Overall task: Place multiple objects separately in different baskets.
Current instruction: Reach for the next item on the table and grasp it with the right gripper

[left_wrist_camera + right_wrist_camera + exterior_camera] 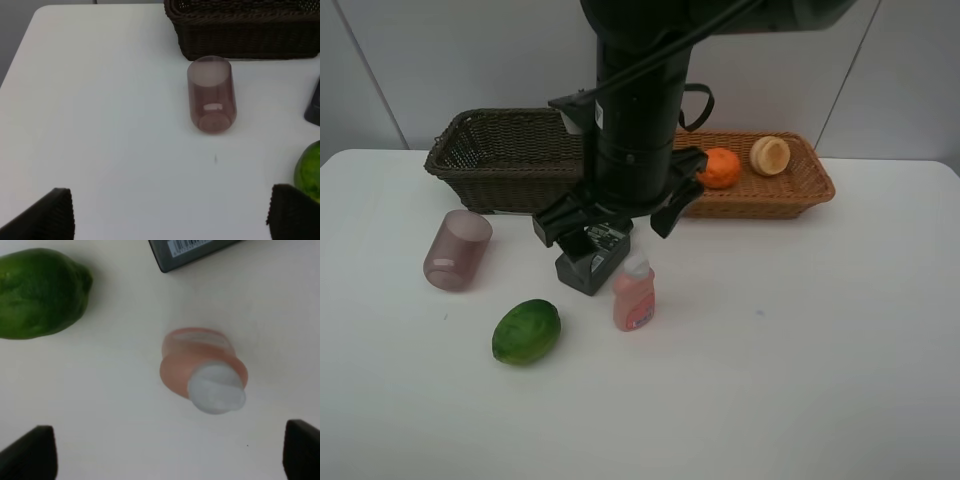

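baskets [500,150] 2 | objects [526,331] 6: 2 basketed, 4 on table [820,350] | left hand [170,212], right hand [167,450] spread

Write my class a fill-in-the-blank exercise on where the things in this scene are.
The purple cup lies on its ____.
The pink bottle stands upright, with a ____ cap.
In the high view, the dark brown basket stands ____ of the orange-tan basket.
The jaws of the right gripper are ____.
Missing words: side; white; left; open.

Orange [721,168], peach [770,155] in tan basket [760,206]; cup [457,250], green fruit [526,331], pink btl [634,296] outside
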You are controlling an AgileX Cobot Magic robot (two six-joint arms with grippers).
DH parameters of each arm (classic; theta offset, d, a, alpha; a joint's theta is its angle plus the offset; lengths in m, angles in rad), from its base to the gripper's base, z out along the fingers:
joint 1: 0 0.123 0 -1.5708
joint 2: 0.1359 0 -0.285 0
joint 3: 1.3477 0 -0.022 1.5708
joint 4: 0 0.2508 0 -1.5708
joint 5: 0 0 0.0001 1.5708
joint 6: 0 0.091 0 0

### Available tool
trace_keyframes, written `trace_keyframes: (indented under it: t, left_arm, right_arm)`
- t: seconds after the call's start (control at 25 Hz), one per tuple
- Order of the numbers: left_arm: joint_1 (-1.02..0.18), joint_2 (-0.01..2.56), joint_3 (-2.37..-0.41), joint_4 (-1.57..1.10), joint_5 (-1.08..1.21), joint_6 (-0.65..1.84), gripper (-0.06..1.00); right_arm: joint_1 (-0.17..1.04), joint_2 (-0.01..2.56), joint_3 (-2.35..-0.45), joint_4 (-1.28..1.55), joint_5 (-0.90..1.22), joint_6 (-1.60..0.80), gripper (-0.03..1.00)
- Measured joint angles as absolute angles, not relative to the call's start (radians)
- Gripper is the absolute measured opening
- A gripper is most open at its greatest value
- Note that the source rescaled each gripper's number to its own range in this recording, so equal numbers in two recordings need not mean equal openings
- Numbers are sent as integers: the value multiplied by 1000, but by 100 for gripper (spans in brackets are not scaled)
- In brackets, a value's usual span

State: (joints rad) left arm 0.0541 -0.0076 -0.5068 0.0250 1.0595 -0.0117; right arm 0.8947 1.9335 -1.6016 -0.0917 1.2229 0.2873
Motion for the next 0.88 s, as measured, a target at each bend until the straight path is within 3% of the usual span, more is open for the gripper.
trace_keyframes:
  t: [0.16, 0.52, 0.88]
  left_arm:
    - [54, -8, -507, 25, 1060, -12, 100]
    - [54, -8, -507, 25, 1060, -12, 100]
    - [54, -8, -507, 25, 1060, -12, 100]
  right_arm:
    - [895, 1934, -1596, -90, 1217, 201, 97]
    - [895, 1934, -1594, -82, 1219, -359, 97]
    - [895, 1957, -1594, -86, 1221, -512, 97]
